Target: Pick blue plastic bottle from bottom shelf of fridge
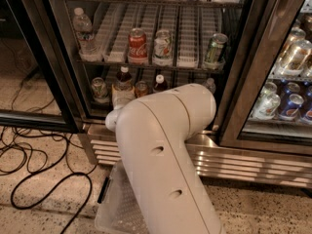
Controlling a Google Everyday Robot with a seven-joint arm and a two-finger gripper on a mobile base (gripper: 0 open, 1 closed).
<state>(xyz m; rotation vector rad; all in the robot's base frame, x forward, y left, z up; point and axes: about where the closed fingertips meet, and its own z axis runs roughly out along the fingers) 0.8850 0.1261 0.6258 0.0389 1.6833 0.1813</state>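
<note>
The fridge (234, 106) stands with its left glass door open. On the bottom shelf (109, 103) the blue plastic bottle (122, 87) stands left of centre, with brown shoulders and a pale label. A similar white-capped bottle (159, 82) stands to its right, with a small can (142, 87) between them. My white arm (165, 150) fills the foreground and reaches towards this shelf. It covers the shelf's front right part. My gripper is hidden behind the arm.
A can (99, 88) stands at the shelf's left. The upper rack holds a water bottle (84, 33), a red cola can (137, 45) and other cans. Black cables (29, 179) and a clear plastic bin (114, 206) lie on the floor. A second cooler (287, 101) stands on the right.
</note>
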